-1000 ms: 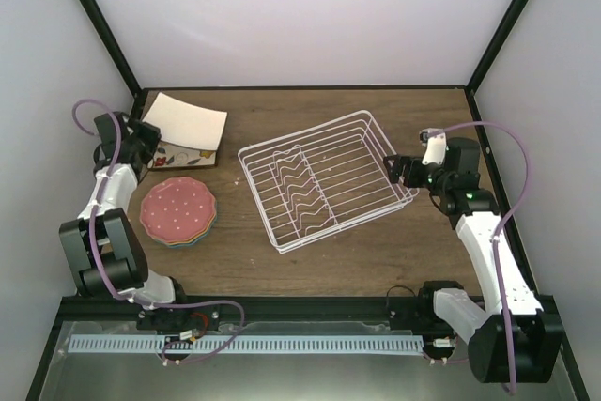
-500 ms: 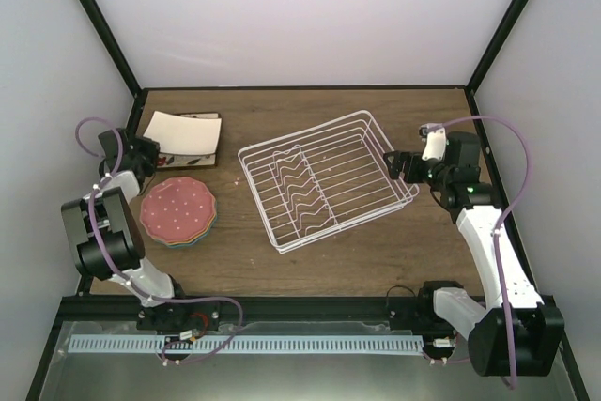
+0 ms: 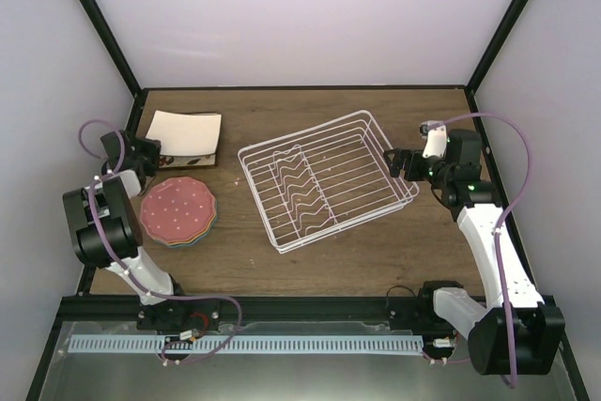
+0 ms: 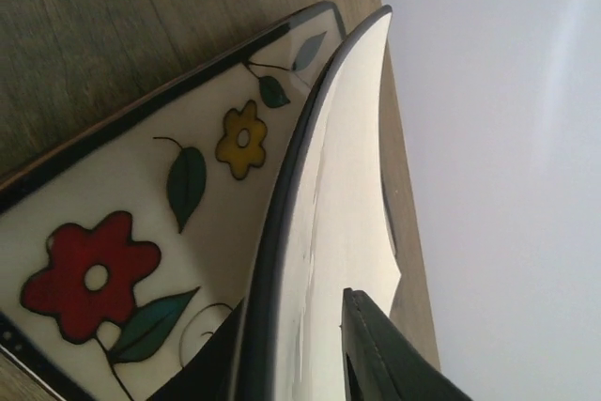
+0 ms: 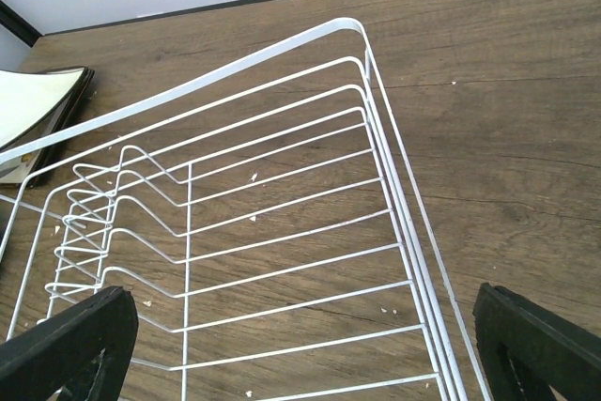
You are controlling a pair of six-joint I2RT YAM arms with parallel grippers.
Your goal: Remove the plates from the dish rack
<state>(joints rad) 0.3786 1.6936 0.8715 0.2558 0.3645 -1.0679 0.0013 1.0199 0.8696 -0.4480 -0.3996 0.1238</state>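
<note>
The white wire dish rack (image 3: pixel 346 223) lies in the middle of the table with no plates in it. A plain cream square plate (image 3: pixel 186 131) rests on a floral square plate (image 3: pixel 184 159) at the back left. My left gripper (image 3: pixel 150 150) is at their left edge. In the left wrist view its jaws (image 4: pixel 296 363) stand either side of the cream plate's (image 4: pixel 347 185) dark rim, above the floral plate (image 4: pixel 141 232); contact does not show. A stack of round plates, pink on top (image 3: pixel 178 210), lies nearby. My right gripper (image 3: pixel 399 168) hangs open over the rack's right end (image 5: pixel 394 166).
Black frame posts and white walls close in the table on the left, back and right. The left arm is folded tight against the left wall. A corner of the square plates (image 5: pixel 33 105) shows in the right wrist view beyond the rack.
The cream plate has come down but is still tilted over the floral plate. My left arm has lowered its gripper. The right arm has shifted only slightly.
</note>
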